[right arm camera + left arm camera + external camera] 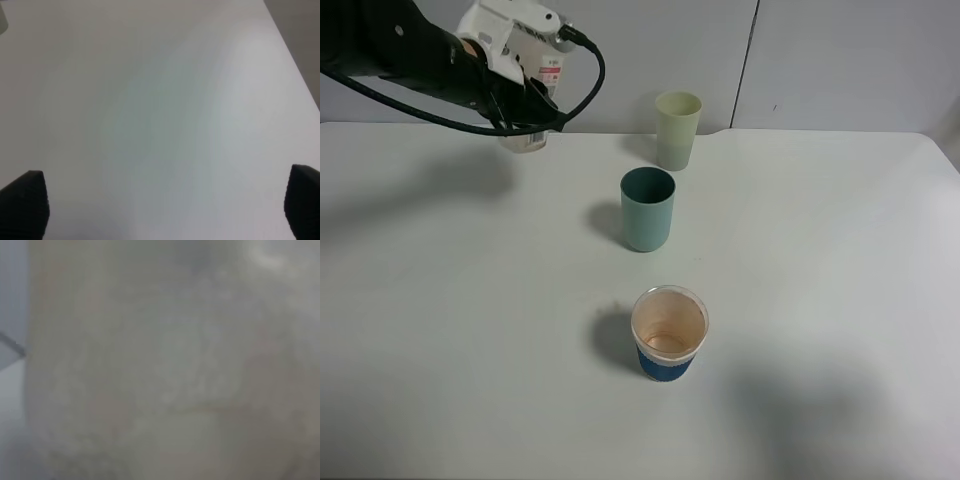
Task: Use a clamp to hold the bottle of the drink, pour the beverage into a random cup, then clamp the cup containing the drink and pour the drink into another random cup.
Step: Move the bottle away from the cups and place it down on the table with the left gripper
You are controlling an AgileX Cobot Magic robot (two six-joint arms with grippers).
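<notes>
A robot test lab: a bare white table (440, 350), plain grey wall panels (840, 60), a cabled robot arm (405, 55).

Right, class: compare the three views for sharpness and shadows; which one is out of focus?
Exterior high view: sharp, evenly lit; the teal tumbler, pale tumbler and paper cup each throw a soft shadow to their left. Left wrist view: wholly blurred, a pale surface too close to focus. Right wrist view: table softly lit; open right claw in dark silhouette.
</notes>
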